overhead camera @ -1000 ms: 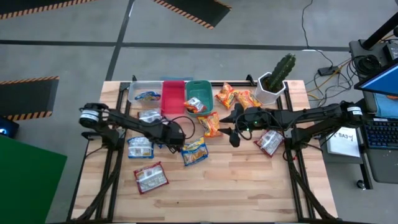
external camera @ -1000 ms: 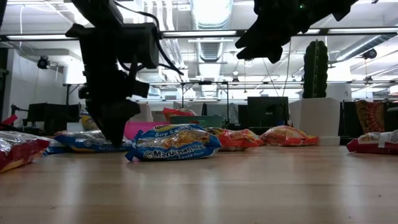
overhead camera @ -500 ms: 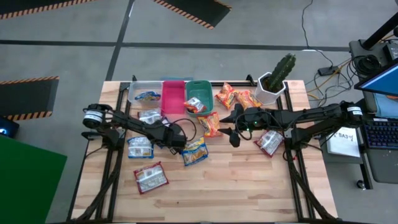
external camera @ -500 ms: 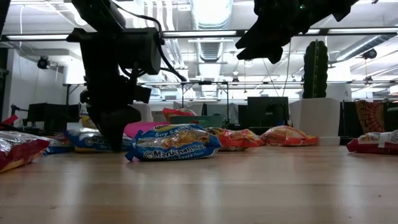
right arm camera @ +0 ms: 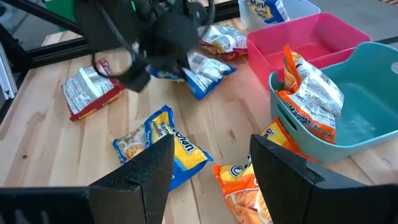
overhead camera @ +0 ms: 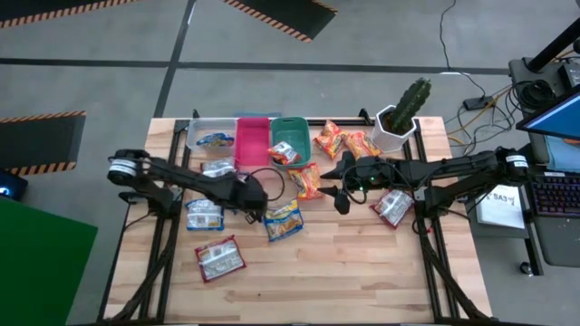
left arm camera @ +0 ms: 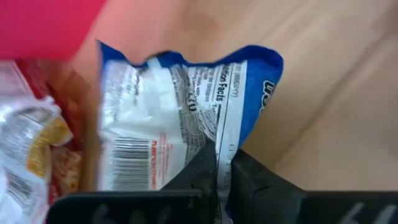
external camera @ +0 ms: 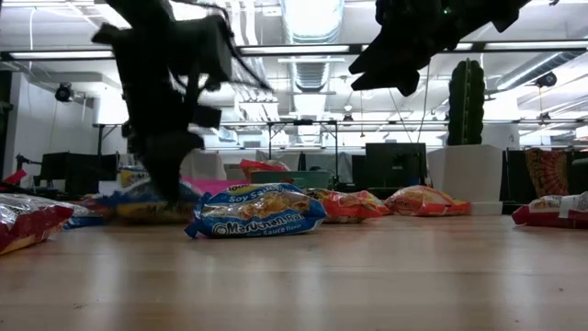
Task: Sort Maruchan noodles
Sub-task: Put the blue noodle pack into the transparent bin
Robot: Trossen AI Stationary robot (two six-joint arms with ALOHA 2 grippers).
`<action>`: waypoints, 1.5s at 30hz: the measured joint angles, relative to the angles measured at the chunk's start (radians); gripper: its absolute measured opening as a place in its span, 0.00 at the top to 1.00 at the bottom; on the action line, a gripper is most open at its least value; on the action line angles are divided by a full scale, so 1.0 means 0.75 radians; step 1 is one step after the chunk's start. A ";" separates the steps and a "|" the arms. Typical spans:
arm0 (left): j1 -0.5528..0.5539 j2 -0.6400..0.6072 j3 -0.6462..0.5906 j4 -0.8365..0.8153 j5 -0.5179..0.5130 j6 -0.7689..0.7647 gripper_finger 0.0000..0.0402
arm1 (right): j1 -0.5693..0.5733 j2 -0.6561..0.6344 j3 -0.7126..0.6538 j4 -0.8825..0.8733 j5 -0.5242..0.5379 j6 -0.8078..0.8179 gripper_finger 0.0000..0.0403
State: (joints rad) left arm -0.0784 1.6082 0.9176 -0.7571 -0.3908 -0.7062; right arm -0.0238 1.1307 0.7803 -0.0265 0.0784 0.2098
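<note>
While just two crinkly ramen packets sit binned, in the clear bin (overhead camera: 214, 134) and teal bin (overhead camera: 292, 134), the left gripper (left arm camera: 222, 167) is clamped on a blue-edged packet (left arm camera: 186, 118) near the red bin (overhead camera: 253, 140); the right gripper (right arm camera: 211, 163) hangs open, and most packets still litter the wooden desk (overhead camera: 344, 272).

bins (overhead camera: 249, 136) at table (overhead camera: 362, 272) back edge, three side by side | one packet (overhead camera: 215, 139) in left bin, one (overhead camera: 284, 152) in right bin | cactus pot (overhead camera: 396, 127) right of bins | loose packets (overhead camera: 219, 258) in front of bins

I'm working in an open lab: hazard-striped floor tape (overhead camera: 281, 16), ceiling ducts (external camera: 312, 18), desk monitors (external camera: 395, 165).
</note>
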 joint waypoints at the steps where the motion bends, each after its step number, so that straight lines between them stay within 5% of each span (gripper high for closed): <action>1: 0.000 -0.035 0.000 0.001 0.000 0.016 0.99 | 0.000 0.000 -0.001 0.000 0.000 0.000 0.50; 11: 0.120 -0.476 0.001 0.022 -0.007 0.304 1.00 | 0.000 0.000 -0.026 0.003 0.000 0.025 0.50; 22: 0.549 -0.781 0.045 0.127 0.019 0.639 1.00 | 0.000 0.000 -0.040 0.012 0.001 0.034 0.50; 34: 1.030 -0.614 0.379 0.041 0.066 1.302 1.00 | 0.000 0.000 -0.041 0.013 0.001 0.029 0.50; 39: 1.166 -0.450 0.452 -0.045 0.233 1.467 1.00 | 0.000 0.000 -0.042 0.013 0.001 0.019 0.50; 45: 1.272 -0.262 0.494 -0.185 0.260 1.697 1.00 | 0.000 0.000 -0.043 0.013 0.001 0.019 0.50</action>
State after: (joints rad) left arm 0.8757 1.4113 1.2878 -0.8955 -0.1962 0.5662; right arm -0.0238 1.1306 0.7483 -0.0170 0.0791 0.2237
